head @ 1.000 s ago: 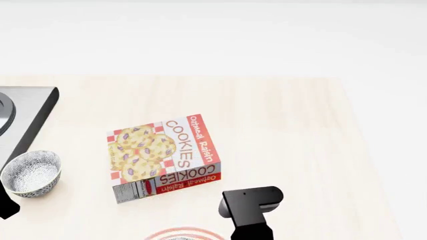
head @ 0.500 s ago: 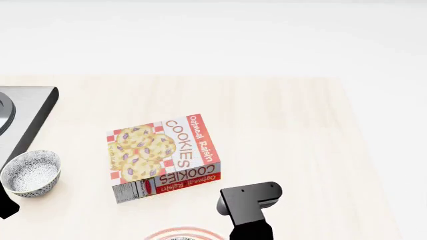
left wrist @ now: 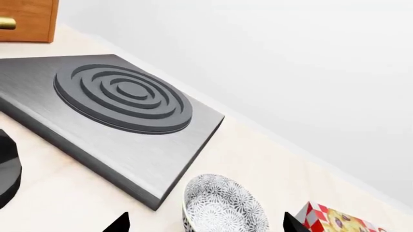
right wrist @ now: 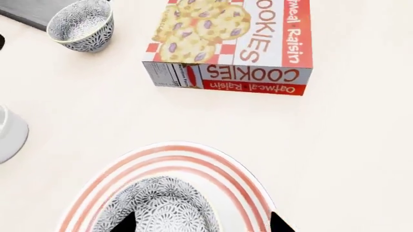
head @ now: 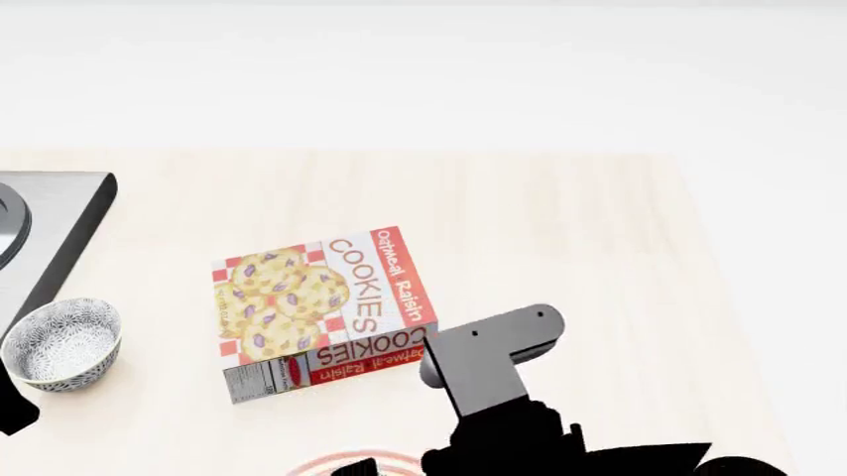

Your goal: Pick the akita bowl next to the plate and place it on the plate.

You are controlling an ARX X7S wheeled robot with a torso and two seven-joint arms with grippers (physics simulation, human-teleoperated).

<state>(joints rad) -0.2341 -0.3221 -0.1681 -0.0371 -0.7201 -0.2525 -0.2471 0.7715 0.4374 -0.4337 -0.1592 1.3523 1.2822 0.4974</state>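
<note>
In the right wrist view the akita bowl (right wrist: 161, 210) stands upright on the plate (right wrist: 252, 193), a white plate with red rings. My right gripper (right wrist: 201, 223) is open over them. One fingertip (right wrist: 125, 223) shows against the bowl, the other sits out past the plate's rim, and neither grips anything. The head view shows only a sliver of the plate (head: 331, 463) beside my right arm (head: 490, 367). A look-alike bowl (left wrist: 223, 205) stands by the stove between the wide-spread fingers of my open left gripper (left wrist: 206, 225); it shows too as the bowl (head: 63, 342) in the head view.
An Oatmeal Raisin cookie box (head: 324, 307) lies flat mid-table, just beyond the plate. A grey stove (left wrist: 123, 111) with a ringed burner sits far left, a wooden drawer (left wrist: 26, 19) behind it. A white cup (right wrist: 9, 133) stands left of the plate. The table's right edge (head: 741, 327) is near.
My right arm has risen and drawn away from the plate, so more of it fills the lower head view. The left arm, both bowls and the box have stayed put.
</note>
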